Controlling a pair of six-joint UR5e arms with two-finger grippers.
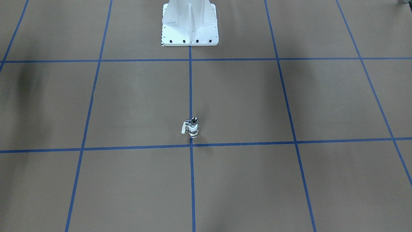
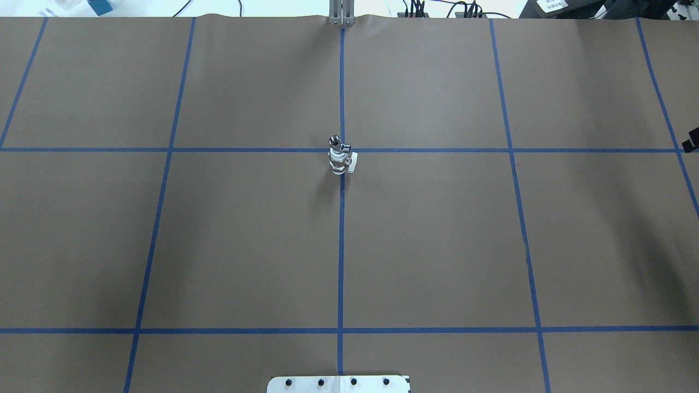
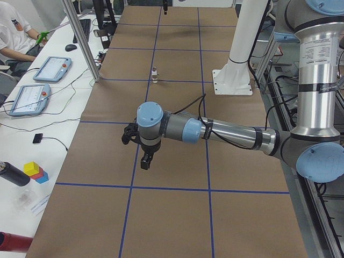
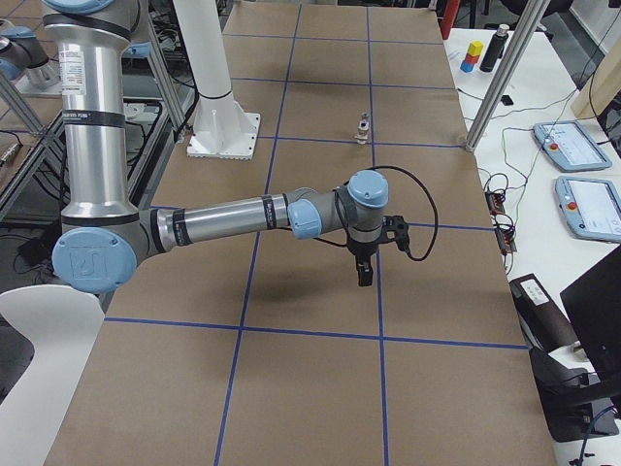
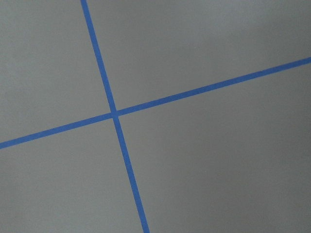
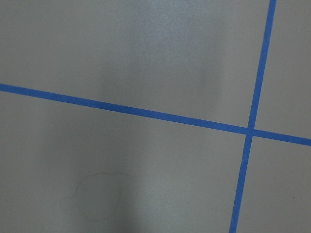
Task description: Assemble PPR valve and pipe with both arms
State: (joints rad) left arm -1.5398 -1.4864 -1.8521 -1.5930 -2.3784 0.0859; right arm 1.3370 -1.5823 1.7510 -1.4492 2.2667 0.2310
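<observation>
The PPR valve (image 1: 192,129) stands upright on the brown table (image 1: 128,103), straight out in front of the white pedestal (image 1: 190,24), on the blue tape line (image 1: 190,83) that runs from it. The shiny pipe (image 1: 194,120) sits on top of the valve. The left gripper (image 3: 145,163) hangs in the air far to one side of the pedestal, and the right gripper (image 4: 365,277) far to the other side. Both point down, but I cannot tell if their fingers are apart or together.

The paper (image 1: 135,106) is matt brown, the PPR valve (image 1: 193,131) white plastic, the pipe (image 1: 194,120) glossy chrome.
</observation>
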